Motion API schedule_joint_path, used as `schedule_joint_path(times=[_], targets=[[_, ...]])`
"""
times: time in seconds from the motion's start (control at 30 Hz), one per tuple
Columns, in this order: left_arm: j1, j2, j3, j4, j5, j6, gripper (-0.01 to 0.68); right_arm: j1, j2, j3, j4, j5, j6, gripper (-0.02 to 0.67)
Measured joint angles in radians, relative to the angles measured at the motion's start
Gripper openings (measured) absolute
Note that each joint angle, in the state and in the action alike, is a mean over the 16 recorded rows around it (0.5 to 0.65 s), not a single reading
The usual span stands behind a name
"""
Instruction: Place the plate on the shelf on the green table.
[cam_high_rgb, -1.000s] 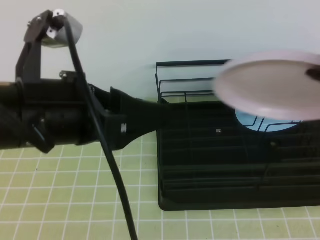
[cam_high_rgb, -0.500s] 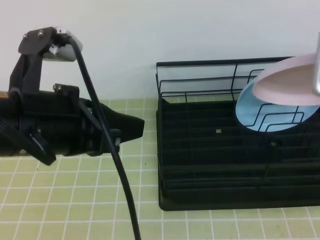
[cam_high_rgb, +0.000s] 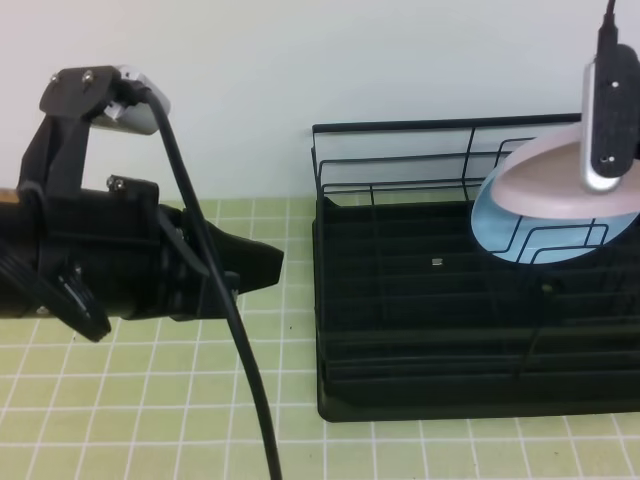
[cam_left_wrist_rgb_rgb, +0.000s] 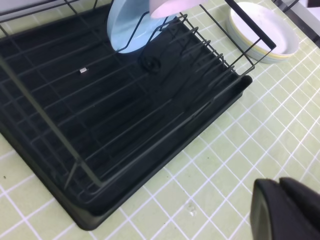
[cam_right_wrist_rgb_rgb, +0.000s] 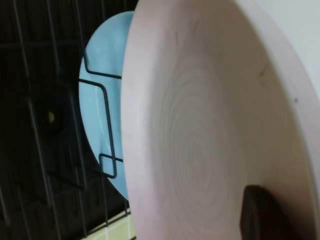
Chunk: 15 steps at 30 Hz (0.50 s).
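Observation:
The pale pink plate (cam_high_rgb: 545, 185) hangs tilted over the back right of the black shelf (cam_high_rgb: 420, 340), just above a light blue plate (cam_high_rgb: 515, 238) that stands in the wire dividers. My right gripper is shut on the pink plate (cam_right_wrist_rgb_rgb: 200, 125). One dark finger (cam_right_wrist_rgb_rgb: 259, 214) presses its face, and the other is hidden behind it. From above, the wrist camera housing (cam_high_rgb: 610, 110) covers that grip. My left gripper (cam_high_rgb: 272, 265) is shut and empty, out over the green table (cam_high_rgb: 130, 400) left of the shelf. Its closed fingertips (cam_left_wrist_rgb_rgb: 287, 210) show at the lower right.
A cream, yellow-rimmed dish (cam_left_wrist_rgb_rgb: 262, 30) sits on the tiles beyond the shelf's (cam_left_wrist_rgb_rgb: 125, 125) far side. A black cable (cam_high_rgb: 215, 290) hangs from the left arm across the tiles. Thin wire rails (cam_high_rgb: 400, 160) ring the back of the shelf.
The left gripper closed and drew back to the left, away from the shelf. The pink plate moved right and tipped down over the blue plate.

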Motion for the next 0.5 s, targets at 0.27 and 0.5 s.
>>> schedule_joint_path(times=[0.27, 0.5], targets=[[0.000, 0.000, 0.000, 0.006, 0.001, 0.000, -0.001, 0.000, 0.043, -0.002, 0.005, -0.015, -0.006, -0.004], [0.000, 0.000, 0.000, 0.011, 0.001, 0.000, -0.001, 0.000, 0.071, -0.002, 0.011, -0.021, 0.004, -0.004]])
